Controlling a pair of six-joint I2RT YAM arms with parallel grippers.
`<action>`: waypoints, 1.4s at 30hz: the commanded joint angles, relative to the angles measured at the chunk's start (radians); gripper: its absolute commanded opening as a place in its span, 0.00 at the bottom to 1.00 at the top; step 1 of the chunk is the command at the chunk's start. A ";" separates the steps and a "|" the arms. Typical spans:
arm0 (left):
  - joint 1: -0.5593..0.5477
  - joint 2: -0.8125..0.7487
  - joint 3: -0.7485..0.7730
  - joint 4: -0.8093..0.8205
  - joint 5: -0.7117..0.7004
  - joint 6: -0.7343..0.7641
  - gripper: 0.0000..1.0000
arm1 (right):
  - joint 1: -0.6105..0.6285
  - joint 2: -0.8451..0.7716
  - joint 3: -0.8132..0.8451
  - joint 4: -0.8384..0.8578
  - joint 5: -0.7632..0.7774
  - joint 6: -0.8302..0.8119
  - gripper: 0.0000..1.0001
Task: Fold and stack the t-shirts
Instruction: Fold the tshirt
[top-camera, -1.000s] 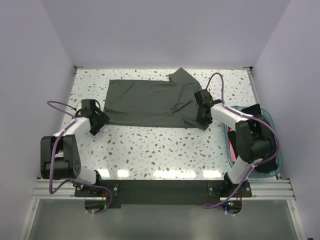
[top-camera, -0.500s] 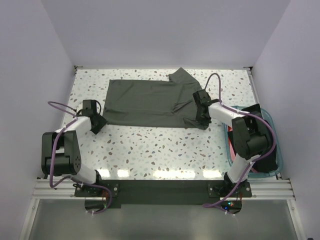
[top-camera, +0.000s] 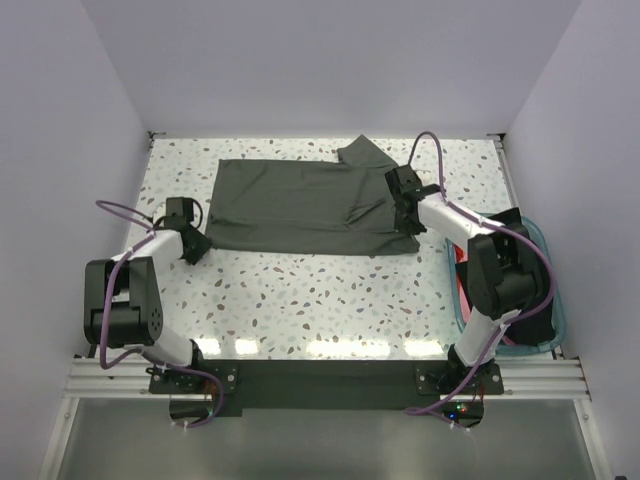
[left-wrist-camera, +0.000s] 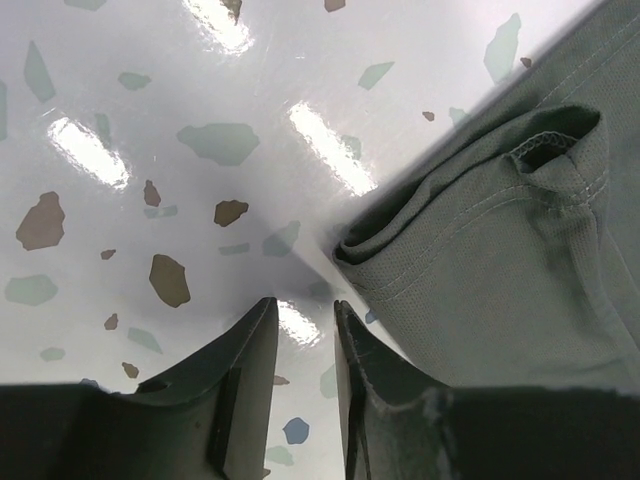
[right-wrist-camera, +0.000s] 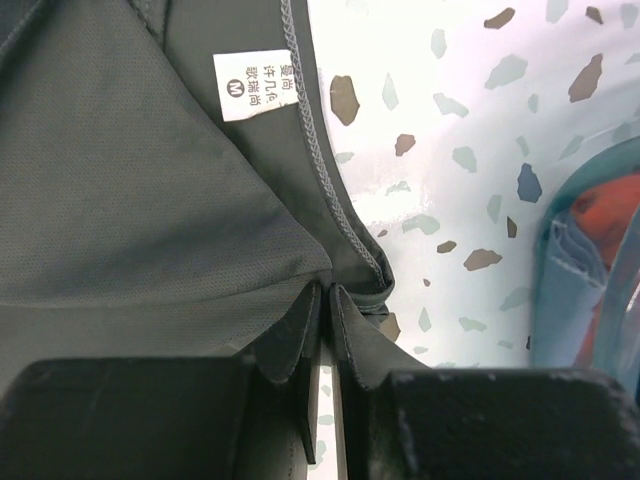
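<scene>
A dark grey-green t-shirt (top-camera: 300, 205) lies spread on the far half of the speckled table. My left gripper (top-camera: 197, 243) sits low at the shirt's near left corner. In the left wrist view its fingers (left-wrist-camera: 305, 305) stand a little apart with only bare table between them, and the folded shirt corner (left-wrist-camera: 480, 240) lies just to their right. My right gripper (top-camera: 404, 203) is at the shirt's right side. In the right wrist view it (right-wrist-camera: 326, 288) is shut on a fold of the shirt (right-wrist-camera: 150, 200), near the white size tag (right-wrist-camera: 254, 82).
A translucent teal tub (top-camera: 550, 300) stands at the table's right edge beside the right arm, with red-orange cloth (top-camera: 462, 283) in it. It also shows in the right wrist view (right-wrist-camera: 560, 290). White walls enclose the table on the left, far and right sides.
My right gripper has moved away from the bases with the shirt's right edge, drawing up the near right flap. My left gripper has settled closer to the shirt's near left corner.
</scene>
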 joint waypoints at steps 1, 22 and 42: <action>-0.003 -0.071 0.020 0.020 0.022 0.023 0.35 | 0.000 -0.011 0.065 -0.044 0.044 -0.033 0.09; -0.006 0.046 0.029 0.126 0.073 -0.034 0.54 | -0.001 0.055 0.070 -0.047 0.016 -0.036 0.09; -0.009 0.075 0.027 0.099 0.046 -0.022 0.39 | -0.001 -0.160 -0.179 0.014 -0.056 0.077 0.53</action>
